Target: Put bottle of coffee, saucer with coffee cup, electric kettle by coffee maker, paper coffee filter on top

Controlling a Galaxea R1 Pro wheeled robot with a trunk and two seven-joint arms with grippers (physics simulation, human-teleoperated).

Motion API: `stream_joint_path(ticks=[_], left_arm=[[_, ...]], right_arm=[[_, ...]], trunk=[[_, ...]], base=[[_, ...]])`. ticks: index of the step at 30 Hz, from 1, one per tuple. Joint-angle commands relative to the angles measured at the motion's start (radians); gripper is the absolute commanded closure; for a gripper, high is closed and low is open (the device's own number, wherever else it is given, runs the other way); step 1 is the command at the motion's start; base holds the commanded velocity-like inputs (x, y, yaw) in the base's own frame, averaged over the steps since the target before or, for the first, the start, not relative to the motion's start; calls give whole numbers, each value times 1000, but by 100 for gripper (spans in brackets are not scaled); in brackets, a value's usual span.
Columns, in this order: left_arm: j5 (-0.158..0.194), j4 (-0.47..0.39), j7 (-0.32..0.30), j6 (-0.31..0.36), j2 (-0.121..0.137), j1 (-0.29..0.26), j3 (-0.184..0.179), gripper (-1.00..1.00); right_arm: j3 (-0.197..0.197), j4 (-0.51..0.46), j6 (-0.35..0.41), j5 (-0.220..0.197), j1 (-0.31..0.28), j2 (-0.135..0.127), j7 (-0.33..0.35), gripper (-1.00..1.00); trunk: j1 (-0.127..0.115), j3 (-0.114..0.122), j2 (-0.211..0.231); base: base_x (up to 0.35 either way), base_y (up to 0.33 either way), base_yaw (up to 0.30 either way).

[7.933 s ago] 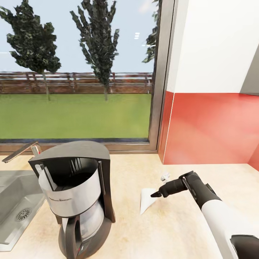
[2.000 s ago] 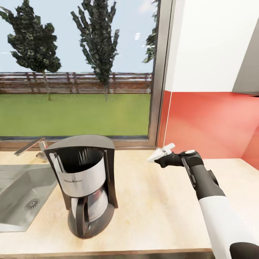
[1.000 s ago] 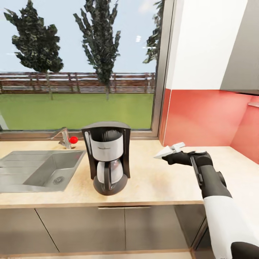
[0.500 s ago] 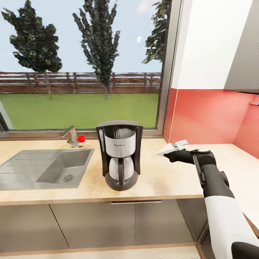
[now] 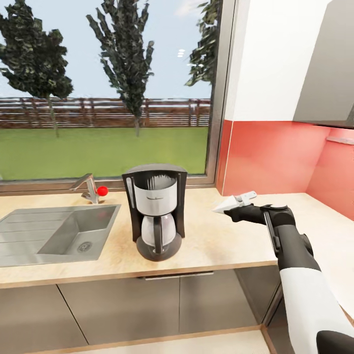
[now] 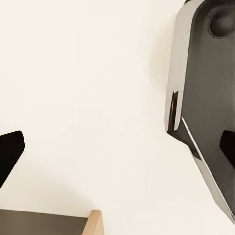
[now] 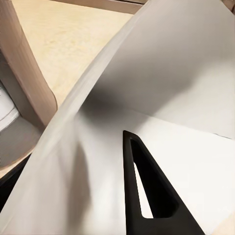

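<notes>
The coffee maker (image 5: 156,211), black with a white front panel and a glass carafe, stands on the kitchen countertop (image 5: 216,246) near its front edge. To its right my right gripper (image 5: 235,210) hovers above the counter at about the height of the machine's middle, shut on the paper coffee filter (image 5: 222,206), whose white tip points toward the machine. In the right wrist view the paper coffee filter (image 7: 171,88) spreads wide over a black finger (image 7: 147,196). My left gripper (image 6: 117,149) hangs open over pale floor, its dark fingertips (image 6: 7,154) far apart.
A steel sink (image 5: 49,236) with a faucet (image 5: 88,189) and a red knob lies left of the machine. Behind are a large window and a red backsplash (image 5: 275,157). Grey cabinet fronts (image 5: 147,305) run below the counter.
The filter, earlier lying on the counter, is now lifted in the right gripper. The camera has backed away from the counter and turned slightly, so the coffee maker looks smaller and nearer the middle.
</notes>
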Motion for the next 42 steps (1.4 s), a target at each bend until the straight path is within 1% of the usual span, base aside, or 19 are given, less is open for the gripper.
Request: stream_joint_path(ticks=[1, 11, 15, 17, 21, 24, 29, 31, 34, 36, 39, 42], left_arm=[[-3, -3, 0, -2, 0, 0, 7, -100], [-3, -6, 0, -5, 2, -3, 6, -100], [-3, -8, 0, -6, 2, -6, 6, -100], [-3, -20, -1, -6, 1, -7, 6, -100], [-3, -52, -2, -5, -1, -7, 6, -100], [-3, -72, -2, -4, -2, -7, 5, -100], [-4, -83, -2, -4, -1, -7, 4, -100], [-4, -84, -2, -4, -1, -7, 4, -100], [-4, -84, -2, -4, -1, -7, 5, -100], [-4, -84, -2, -4, -1, -7, 5, -100], [-4, -84, -2, -4, -1, -7, 5, -100], [-4, -84, -2, -4, -1, -7, 5, -100]], right_arm=[[-1, -2, 2, 10, -1, 1, 10, 100], [-7, -10, 4, 9, -1, 2, 10, 100], [-9, -24, 2, 9, -1, -5, 14, 100], [-10, -55, 2, 10, -1, -10, 14, 100], [-9, -192, 3, 15, -1, -17, 14, 100], [-8, -259, 16, 17, -1, -18, 15, 100], [-8, -269, 55, 25, -1, -18, 15, 100], [-8, -269, 60, 48, -1, -18, 15, 100], [-8, -270, 64, 126, -1, -18, 15, 100], [-9, -270, 65, 163, -1, -18, 15, 100], [-9, -270, 67, 186, -1, -17, 15, 100], [-9, -270, 84, 190, -1, -17, 15, 100]], trunk=[[1, -2, -2], [1, -2, -2], [1, -2, -2], [1, -2, -2], [1, -2, -2], [1, -2, -2], [1, -2, -2], [1, -2, -2], [1, -2, -2], [1, -2, -2], [1, -2, -2], [1, -2, -2]], base=[[0, 0, -15], [0, 0, -3], [0, 0, 0], [0, 0, 0], [0, 0, 0], [0, 0, 0], [0, 55, 0], [0, 187, 0], [0, 266, 0], [-17, 288, -27], [-101, 290, -172], [-174, 275, -248]])
